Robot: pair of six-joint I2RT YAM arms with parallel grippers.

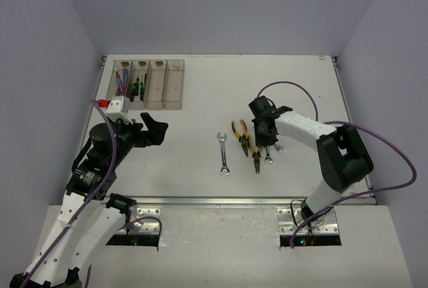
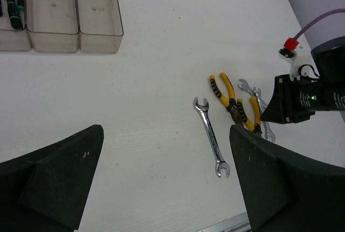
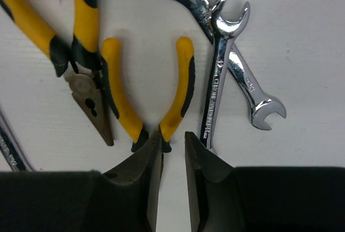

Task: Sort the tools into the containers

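Bins [image 1: 173, 86] at far-left corner, the two leftmost holding screwdrivers [image 1: 121, 83]; left gripper [image 1: 155, 129] hangs near them, jaws wide, empty. Mid-table lie a wrench [image 1: 224, 154], two pliers [image 1: 241, 135], two crossed wrenches [image 3: 218, 81]; right gripper [image 3: 172, 151] sits low over these, jaws a slit apart, nothing between. Step in hand looks like a pliers pick: spread jaws, straddle, close.

White table [image 1: 200, 101] (matte) between pale lilac walls [image 1: 221, 7]
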